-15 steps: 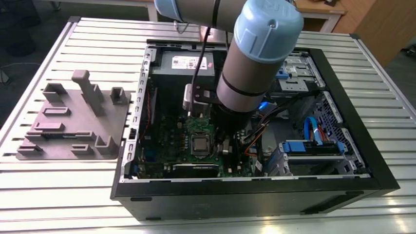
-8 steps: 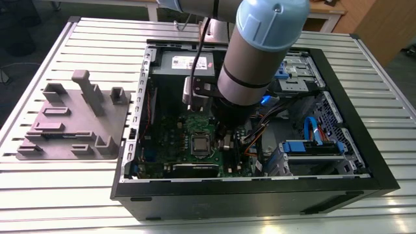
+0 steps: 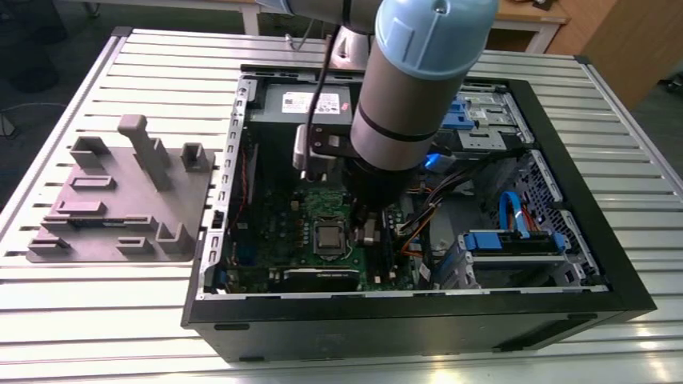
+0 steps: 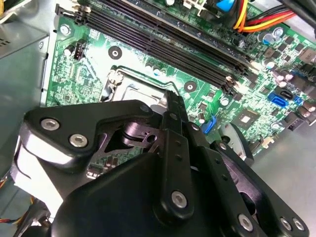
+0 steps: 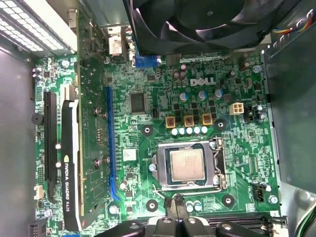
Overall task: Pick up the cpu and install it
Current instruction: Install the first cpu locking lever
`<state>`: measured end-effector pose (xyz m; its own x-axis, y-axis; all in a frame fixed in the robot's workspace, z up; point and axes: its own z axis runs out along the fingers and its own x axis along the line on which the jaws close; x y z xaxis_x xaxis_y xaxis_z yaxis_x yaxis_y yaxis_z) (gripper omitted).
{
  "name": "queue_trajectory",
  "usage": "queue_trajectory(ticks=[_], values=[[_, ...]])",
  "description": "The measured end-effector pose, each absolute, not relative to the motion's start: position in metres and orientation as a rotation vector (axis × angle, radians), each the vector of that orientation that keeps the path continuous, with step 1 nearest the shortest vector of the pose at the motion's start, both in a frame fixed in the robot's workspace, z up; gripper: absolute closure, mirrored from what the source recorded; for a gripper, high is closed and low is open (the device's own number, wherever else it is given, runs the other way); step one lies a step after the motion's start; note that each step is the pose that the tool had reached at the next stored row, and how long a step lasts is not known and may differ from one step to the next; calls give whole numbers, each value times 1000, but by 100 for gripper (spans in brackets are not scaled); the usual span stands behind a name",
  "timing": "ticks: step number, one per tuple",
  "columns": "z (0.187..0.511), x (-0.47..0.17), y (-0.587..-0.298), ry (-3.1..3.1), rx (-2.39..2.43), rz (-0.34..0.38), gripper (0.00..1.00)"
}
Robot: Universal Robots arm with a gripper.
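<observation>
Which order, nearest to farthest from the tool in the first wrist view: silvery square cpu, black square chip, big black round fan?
1. Silvery square cpu, in its metal-framed socket, just ahead of the tool.
2. Black square chip, on the green board beyond the socket.
3. Big black round fan, past the board's far edge.
</observation>
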<state>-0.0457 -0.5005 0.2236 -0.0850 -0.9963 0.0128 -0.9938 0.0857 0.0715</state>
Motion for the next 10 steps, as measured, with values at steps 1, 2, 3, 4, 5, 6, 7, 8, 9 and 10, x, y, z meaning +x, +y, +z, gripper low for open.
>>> queue_trajectory(ticks=[1, 2, 3, 4, 5, 6, 7, 8, 9, 10], values=[[224, -46, -500, -2273, 2088, -65, 90], [224, -47, -500, -2275, 2092, -61, 90], [224, -48, -500, -2278, 2096, -57, 90], [224, -49, -500, -2279, 2098, -53, 90], [224, -49, -500, -2280, 2099, -51, 90], [224, -49, -500, -2281, 2099, -51, 90], [224, -49, -500, -2281, 2099, -50, 90], [224, -49, -500, -2281, 2100, -50, 90], [224, -49, -500, -2281, 2100, -49, 90], [224, -49, -500, -2281, 2100, -49, 90]])
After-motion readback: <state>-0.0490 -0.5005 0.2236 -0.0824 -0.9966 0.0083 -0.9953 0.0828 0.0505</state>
